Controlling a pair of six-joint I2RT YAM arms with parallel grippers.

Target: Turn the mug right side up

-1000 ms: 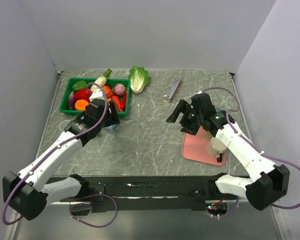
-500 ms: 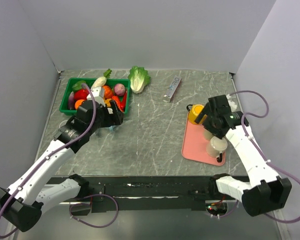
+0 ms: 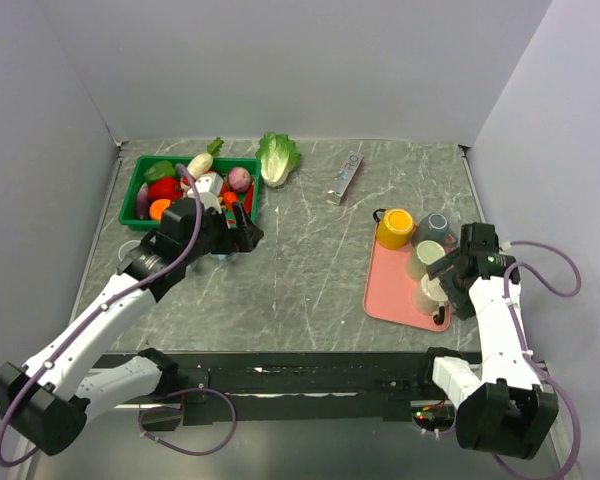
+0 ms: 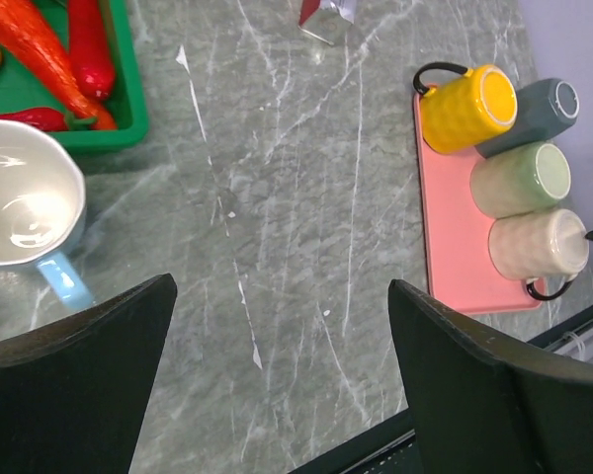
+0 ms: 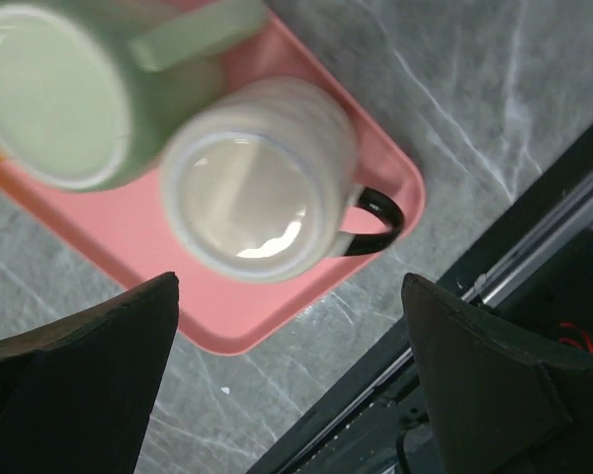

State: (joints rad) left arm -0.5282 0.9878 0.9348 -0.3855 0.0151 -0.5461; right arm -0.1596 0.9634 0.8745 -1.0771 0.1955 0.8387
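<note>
Jaws spread wide on both, left gripper (image 4: 282, 296) beside white mug (image 4: 28, 209) (mouth up), right gripper (image 5: 289, 291) over cream mug (image 5: 257, 178).

Seen from above, a vegetable crate (image 3: 130, 195) sits on the table at 10 o'clock. A lone mug (image 4: 25, 207) stands on the table just at the crate's 5 o'clock corner. A cabbage (image 3: 277, 157) lies at 12, beside the crate's far right corner, and a wrapped packet (image 3: 346, 175) at 1. At 3 to 4 o'clock lies a tray (image 3: 385, 295) with four mugs packed close. Two mugs (image 3: 394, 228) are side by side at its far end, a third (image 3: 423, 260) is nearer, and the fourth (image 3: 430, 293) is nearest.
</note>
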